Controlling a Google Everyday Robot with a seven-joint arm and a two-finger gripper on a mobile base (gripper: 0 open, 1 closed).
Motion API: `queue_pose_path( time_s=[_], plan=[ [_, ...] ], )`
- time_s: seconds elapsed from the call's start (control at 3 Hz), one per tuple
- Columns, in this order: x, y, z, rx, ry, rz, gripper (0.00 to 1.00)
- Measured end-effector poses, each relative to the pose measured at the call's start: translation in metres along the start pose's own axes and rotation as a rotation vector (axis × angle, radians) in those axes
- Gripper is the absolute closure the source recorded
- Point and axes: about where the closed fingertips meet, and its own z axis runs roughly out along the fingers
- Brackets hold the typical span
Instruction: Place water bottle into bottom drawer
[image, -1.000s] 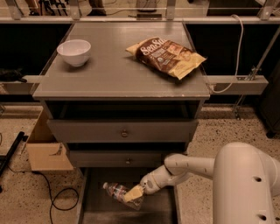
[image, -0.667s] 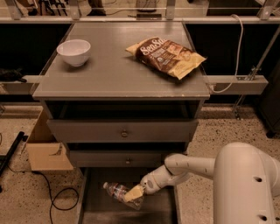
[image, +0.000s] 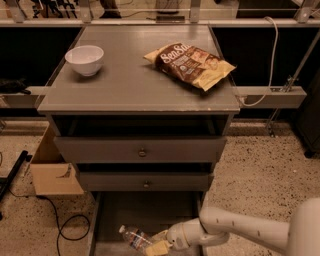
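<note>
The gripper (image: 157, 245) with its tan fingers is low at the near edge of the scene, reaching in from the right on a white arm (image: 235, 232), and it is clamped on the base end of the small clear ribbed plastic water bottle (image: 134, 237). The bottle lies nearly on its side, its white cap pointing left and a little away. It is over the near part of the wide grey bottom drawer (image: 150, 207), which is pulled out towards me. Whether it already rests on the drawer floor or hangs just above it, I can't tell.

To my eye this is the placing step, almost at its end. What's left is to settle the bottle on the flat floor, let the fingers part, and lift the arm out without rolling the bottle or catching the drawer's low side.

The part of the bottom drawer I can see holds nothing but the bottle. Above it sit two grey knobbed drawers (image: 142, 150) — dark gaps over their fronts, contents hidden. On the flat grey cabinet top (image: 130, 85), a white round bowl (image: 84, 59) sits far left with nothing showing inside, and a brown-and-yellow crinkled chip bag (image: 190, 65) lies to the right. A tan cardboard box (image: 52, 172) stands on the floor to the left — I can't see into it.
</note>
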Motion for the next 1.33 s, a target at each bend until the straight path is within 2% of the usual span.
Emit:
queue_pose_path(
  time_s=[0.33,0.67,1.0,1.33],
  plan=[
    [0.014,0.000,-0.020,0.036,-0.067,-0.062,1.00],
    [0.014,0.000,-0.020,0.036,-0.067,-0.062,1.00],
    [-0.001,-0.016,-0.013,0.035,-0.044,-0.046,1.00],
    [-0.051,-0.062,0.002,0.044,-0.002,-0.035,1.00]
  ],
)
